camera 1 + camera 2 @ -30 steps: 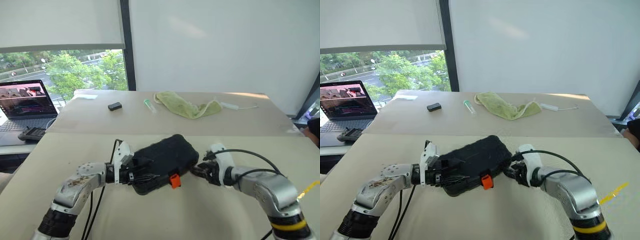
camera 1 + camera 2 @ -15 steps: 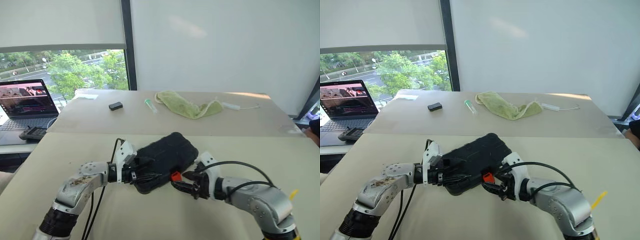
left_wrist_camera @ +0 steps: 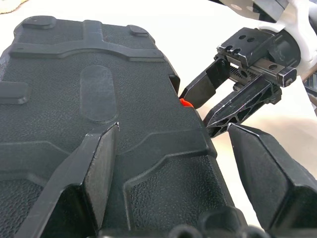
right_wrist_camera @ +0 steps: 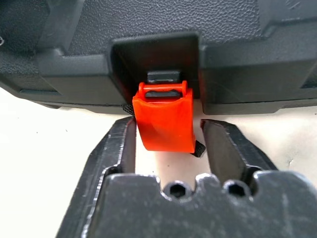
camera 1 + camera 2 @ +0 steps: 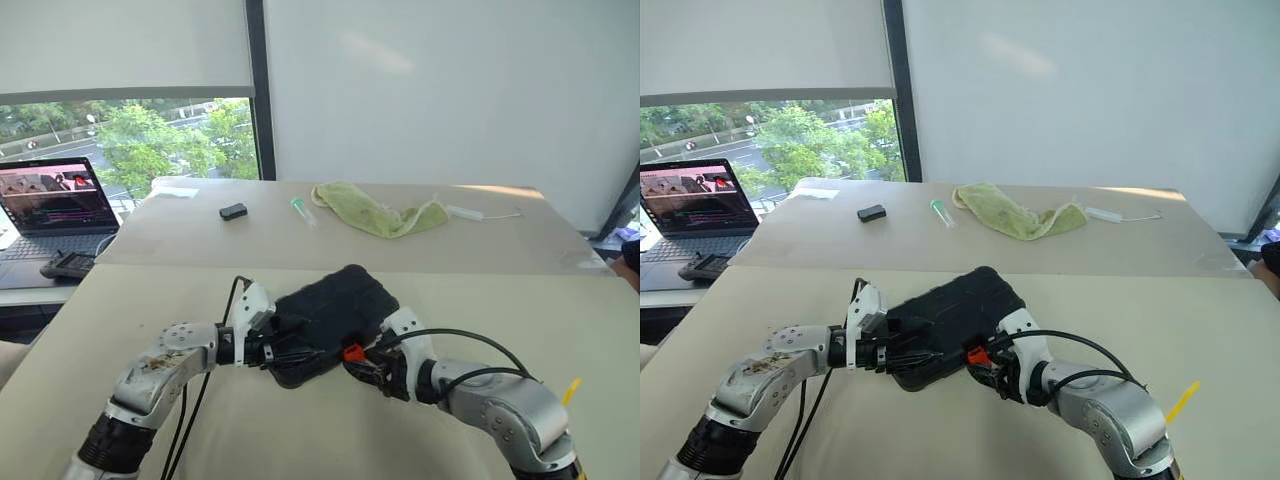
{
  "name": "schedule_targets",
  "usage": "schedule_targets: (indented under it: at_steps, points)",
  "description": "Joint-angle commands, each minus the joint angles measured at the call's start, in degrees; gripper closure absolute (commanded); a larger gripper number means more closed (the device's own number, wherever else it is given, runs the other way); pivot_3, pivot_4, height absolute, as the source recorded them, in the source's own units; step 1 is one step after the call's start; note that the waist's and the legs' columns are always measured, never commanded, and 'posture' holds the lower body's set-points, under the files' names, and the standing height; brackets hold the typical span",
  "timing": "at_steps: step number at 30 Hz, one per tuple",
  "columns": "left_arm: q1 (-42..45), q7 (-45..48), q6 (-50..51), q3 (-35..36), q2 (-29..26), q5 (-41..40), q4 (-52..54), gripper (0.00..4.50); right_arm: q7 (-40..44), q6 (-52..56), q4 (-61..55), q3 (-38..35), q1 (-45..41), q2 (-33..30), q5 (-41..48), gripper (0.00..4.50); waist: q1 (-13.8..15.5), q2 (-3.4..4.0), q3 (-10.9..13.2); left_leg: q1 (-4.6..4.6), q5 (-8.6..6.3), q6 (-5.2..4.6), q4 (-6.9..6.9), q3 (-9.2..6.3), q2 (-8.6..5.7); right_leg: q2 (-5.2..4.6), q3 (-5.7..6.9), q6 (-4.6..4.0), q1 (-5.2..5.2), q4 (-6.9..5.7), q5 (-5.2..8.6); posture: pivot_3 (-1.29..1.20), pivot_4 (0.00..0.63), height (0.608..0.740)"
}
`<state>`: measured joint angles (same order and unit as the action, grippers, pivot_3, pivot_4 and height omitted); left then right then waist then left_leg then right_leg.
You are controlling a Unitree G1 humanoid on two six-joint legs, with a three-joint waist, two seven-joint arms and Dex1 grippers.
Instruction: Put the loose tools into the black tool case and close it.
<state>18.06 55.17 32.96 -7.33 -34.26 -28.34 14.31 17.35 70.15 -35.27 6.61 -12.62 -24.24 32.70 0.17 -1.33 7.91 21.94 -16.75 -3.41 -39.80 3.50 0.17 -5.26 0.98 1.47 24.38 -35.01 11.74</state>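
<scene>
Since the black tool case [image 5: 330, 320] lies shut on the table [image 5: 300, 430], its rigid textured shell should resist sliding but feel weighty with tools inside. The left end effector [image 3: 168, 183] straddles its near corner, jaws spread wide. The right end effector [image 4: 167, 144] brackets the small orange latch [image 4: 164, 121] without clamping; that stiff plastic tab is the place to press.
</scene>
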Motion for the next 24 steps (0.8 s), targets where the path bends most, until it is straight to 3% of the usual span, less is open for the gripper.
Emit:
schedule_targets:
  at_steps: [1, 8, 13, 24]
  points:
    - [-1.29, -0.26, 1.34, -1.29, -0.86, 1.46, -0.82, 0.75, 0.02, 0.01, -2.87, 0.11, 0.06, -0.5, 0.09, 1.93, 0.0, 0.0, 0.0, 0.0, 0.0, 0.0, 0.0, 0.0, 0.0, 0.0, 0.0, 0.0, 0.0, 0.0, 0.0, 0.0, 0.15, 0.74]
    - [-1.59, -0.17, 1.06, -1.32, -1.05, 1.56, -0.78, 0.75, -0.27, -0.17, -3.15, 0.39, 0.35, -0.81, -0.17, 1.93, -0.01, 0.0, 0.0, 0.0, 0.0, 0.0, 0.0, 0.0, 0.0, 0.01, 0.01, 0.0, 0.0, 0.0, 0.0, 0.0, 0.15, 0.74]
    - [-1.6, -0.11, 1.0, -1.37, -1.18, 1.57, -0.79, 0.75, -0.31, -0.38, -3.32, 0.34, 0.63, -1.02, -0.08, 3.35, 0.0, 0.0, 0.0, -0.02, 0.0, 0.0, 0.0, 0.0, 0.01, 0.02, 0.01, 0.0, -0.01, 0.0, 0.0, 0.0, 0.15, 0.74]
    - [-2.0, -0.37, 1.11, -1.4, -1.3, 1.74, -0.81, 0.75, 0.06, -3.18, -5.56, -1.05, -0.21, -0.96, 0.03, 3.35, 0.0, 0.0, 0.0, -0.02, 0.0, 0.0, 0.0, 0.0, 0.0, 0.03, 0.01, 0.0, -0.01, -0.01, 0.0, 0.0, 0.15, 0.74]
